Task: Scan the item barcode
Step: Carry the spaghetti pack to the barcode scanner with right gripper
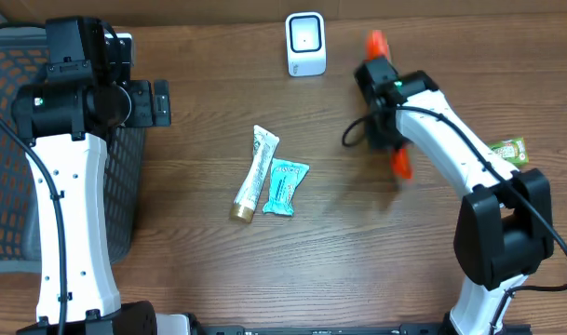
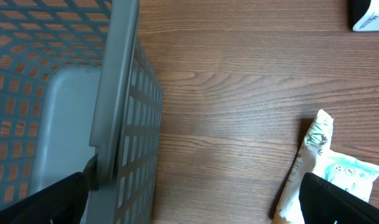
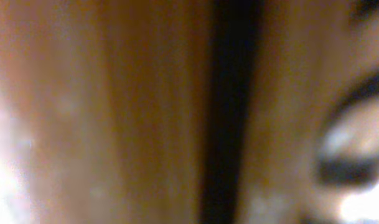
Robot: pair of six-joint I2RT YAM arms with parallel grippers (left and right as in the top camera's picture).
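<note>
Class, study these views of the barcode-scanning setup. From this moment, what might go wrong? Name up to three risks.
1. The toothpaste tube and teal packet lie against each other; picking one may drag the other.
2. The right wrist view is a blur, so nothing there can be checked; the right arm reaches near the white scanner and might knock it.
3. The open left gripper hangs beside the basket rim and could snag its mesh.

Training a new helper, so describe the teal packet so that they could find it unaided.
On the wooden table, near its middle, two small items lie side by side. The teal packet is the shorter, wider one, on the right arm's side of the long white tube with a gold cap.
</note>
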